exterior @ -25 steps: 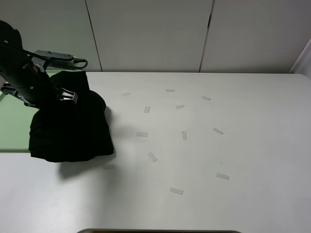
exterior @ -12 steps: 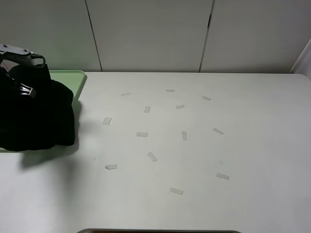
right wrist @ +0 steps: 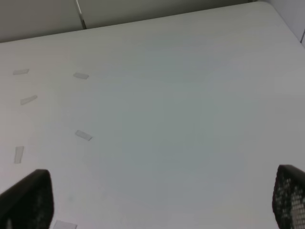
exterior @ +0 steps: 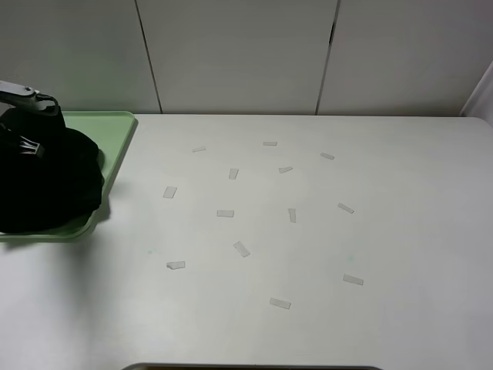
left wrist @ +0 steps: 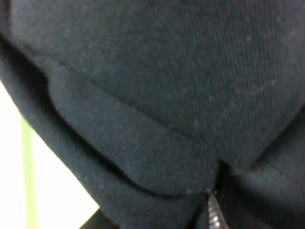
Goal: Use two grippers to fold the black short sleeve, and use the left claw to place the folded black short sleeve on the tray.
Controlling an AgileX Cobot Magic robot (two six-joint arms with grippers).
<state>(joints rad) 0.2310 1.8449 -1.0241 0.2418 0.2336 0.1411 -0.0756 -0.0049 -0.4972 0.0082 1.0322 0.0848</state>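
Black shirt held by the left claw over the green tray, left arm over it, right claw wide over bare table.

From the high camera, the folded shirt [exterior: 46,181] hangs as a dark heap from the left claw above the tray [exterior: 115,146], covering most of it, with only the tray's rim and a strip of its floor showing beside the heap; the left arm [exterior: 23,96] reaches over the shirt's far side, its claw hidden, and small tape strips [exterior: 225,213] lie scattered on the white table [exterior: 347,324], well apart from the tray. The left wrist camera is filled by black cloth [left wrist: 167,95] pressed close, a sliver of tray edge [left wrist: 26,176] beside it; that claw holds the cloth. The right wrist camera shows the right claw [right wrist: 164,198] spread wide, holding nothing, above the table.
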